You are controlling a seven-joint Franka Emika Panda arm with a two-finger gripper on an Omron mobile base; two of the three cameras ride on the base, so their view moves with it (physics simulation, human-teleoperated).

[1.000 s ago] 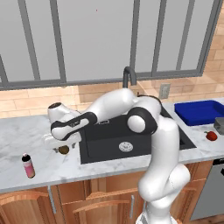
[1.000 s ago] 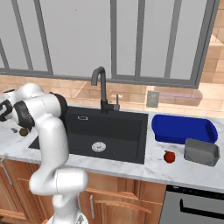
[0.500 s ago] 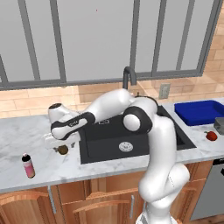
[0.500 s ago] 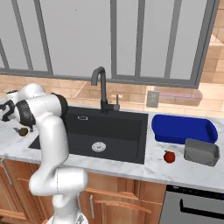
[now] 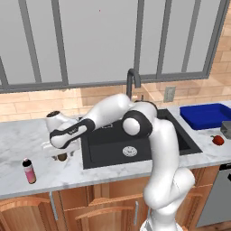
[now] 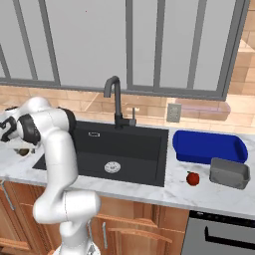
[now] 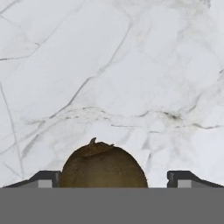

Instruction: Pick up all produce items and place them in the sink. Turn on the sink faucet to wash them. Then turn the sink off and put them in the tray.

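Pincer wide around the brown ball on the table; I'd guess light, firm, roll-prone, so squeeze its middle.

Brownish-olive ball on grey-veined white marble counter; matte-black sink, bright-blue tray (red ball nearby).

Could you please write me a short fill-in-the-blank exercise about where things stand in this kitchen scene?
1. The brown ball lies between the two ____ fingertips.
2. The red ball rests on the counter beside the grey ____.
3. The pink bottle has a ____ cap.
4. The blue tray sits to the ____ of the sink.

Missing words: gripper; container; black; right
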